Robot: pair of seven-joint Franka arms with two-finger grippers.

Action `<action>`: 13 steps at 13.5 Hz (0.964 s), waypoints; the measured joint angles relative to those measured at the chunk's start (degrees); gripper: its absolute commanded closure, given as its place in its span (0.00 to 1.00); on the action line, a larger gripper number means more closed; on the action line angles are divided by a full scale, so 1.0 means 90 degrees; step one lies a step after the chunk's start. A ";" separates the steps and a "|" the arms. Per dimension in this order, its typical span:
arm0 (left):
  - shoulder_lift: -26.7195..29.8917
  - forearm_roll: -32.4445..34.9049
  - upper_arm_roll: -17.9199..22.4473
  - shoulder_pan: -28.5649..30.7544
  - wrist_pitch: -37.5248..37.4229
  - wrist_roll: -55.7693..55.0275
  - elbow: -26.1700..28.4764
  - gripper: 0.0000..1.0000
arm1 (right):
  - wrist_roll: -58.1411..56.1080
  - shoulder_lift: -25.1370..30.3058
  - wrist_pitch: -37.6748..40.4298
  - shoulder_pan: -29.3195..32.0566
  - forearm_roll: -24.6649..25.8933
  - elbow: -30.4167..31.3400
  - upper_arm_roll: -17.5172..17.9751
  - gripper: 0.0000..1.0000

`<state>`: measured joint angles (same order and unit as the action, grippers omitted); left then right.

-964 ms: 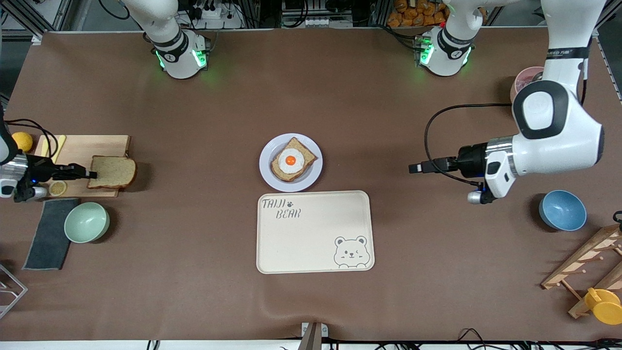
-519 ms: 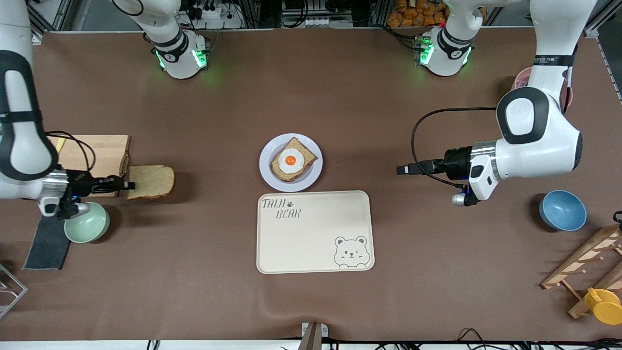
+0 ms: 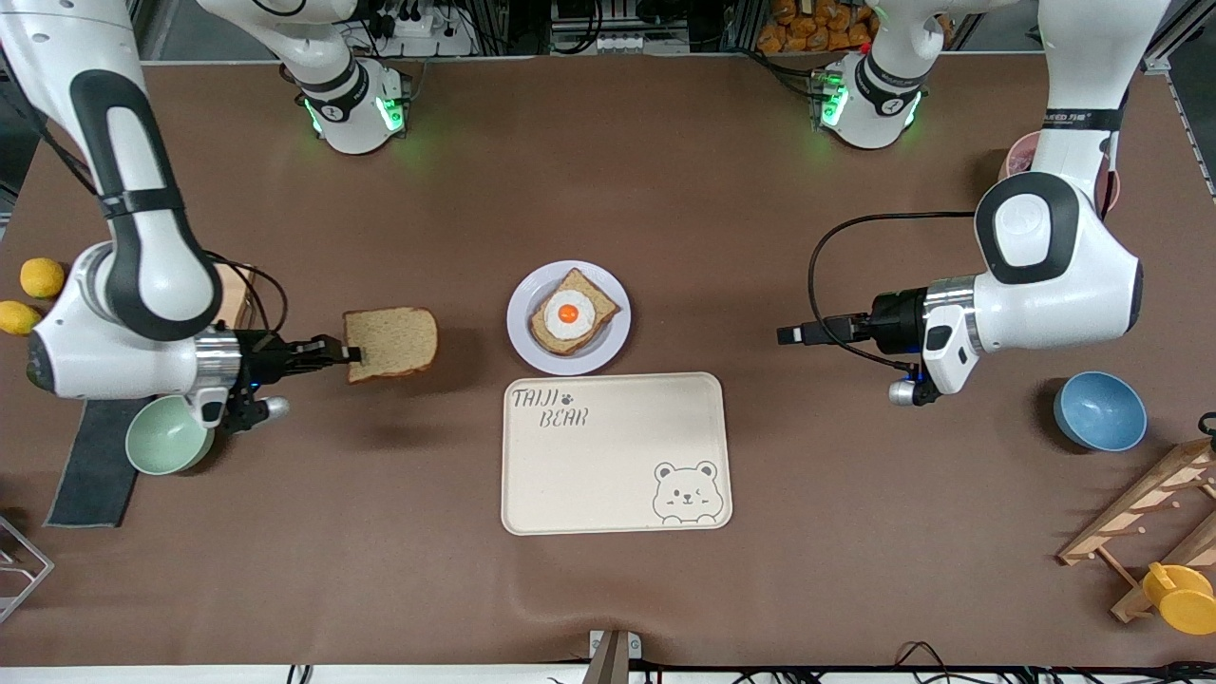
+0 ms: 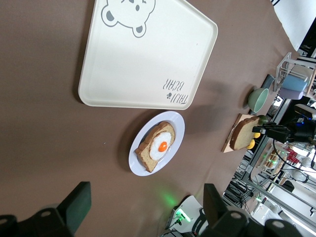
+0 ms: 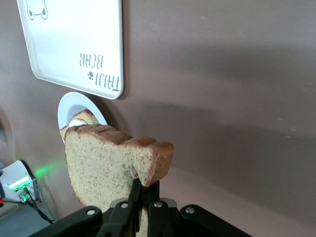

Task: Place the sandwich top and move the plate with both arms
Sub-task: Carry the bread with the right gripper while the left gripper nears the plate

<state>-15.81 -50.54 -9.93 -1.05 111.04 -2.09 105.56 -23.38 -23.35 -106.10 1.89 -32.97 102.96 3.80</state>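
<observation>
The sandwich top [image 3: 391, 343], a plain brown bread slice, hangs over bare table between the cutting board and the plate, apart from both. My right gripper [image 3: 351, 354] is shut on its edge. In the right wrist view the fingers [image 5: 139, 190] pinch the slice [image 5: 111, 168]. The round pale plate [image 3: 521, 332] holds a bread slice with a fried egg [image 3: 571, 313]. My left gripper [image 3: 790, 333] hovers open and holds nothing, over the table toward the left arm's end from the plate. Its view shows the plate [image 4: 177, 131] and, farther off, the sandwich top [image 4: 242, 138].
The cream bear tray [image 3: 616, 452] lies just nearer the front camera than the plate. A green bowl [image 3: 161, 446], dark cloth [image 3: 90, 475] and lemons [image 3: 42, 277] sit at the right arm's end. A blue bowl [image 3: 1099, 410] and wooden rack [image 3: 1149, 513] sit at the left arm's end.
The right arm has lifted the sandwich top off the cutting board and carried it toward the plate. The left gripper has shifted slightly toward the plate.
</observation>
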 measured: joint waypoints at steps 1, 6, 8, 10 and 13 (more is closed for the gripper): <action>0.0000 -0.0002 0.0001 0.0015 0.0000 0.0007 -0.0010 0.00 | 0.0079 0.0128 -0.0268 -0.0207 -0.0030 0.0194 0.0000 1.00; -0.0003 -0.0073 0.0002 0.0108 -0.0017 0.0030 0.0010 0.00 | 0.0170 0.0566 -0.0921 -0.0841 -0.0687 0.0989 -0.0004 1.00; -0.0021 -0.0428 0.0000 0.0106 -0.0018 0.0339 0.0150 0.00 | 0.0170 0.0575 -0.1096 -0.1018 -0.0832 0.1111 -0.0006 1.00; -0.0061 -0.0871 0.0000 0.0105 -0.0006 0.0952 0.0470 0.00 | 0.0170 0.0576 -0.1304 -0.1282 -0.1093 0.1200 -0.0004 1.00; -0.0129 -0.1195 -0.0009 0.0067 0.0140 0.1491 0.0929 0.00 | 0.0345 0.0575 -0.1881 -0.1804 -0.1293 0.1330 -0.0004 1.00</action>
<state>-16.96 -61.29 -10.01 -0.44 112.30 11.34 113.92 -20.27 -18.18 -123.03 -14.34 -44.61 114.93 3.76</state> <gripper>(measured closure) 0.000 0.916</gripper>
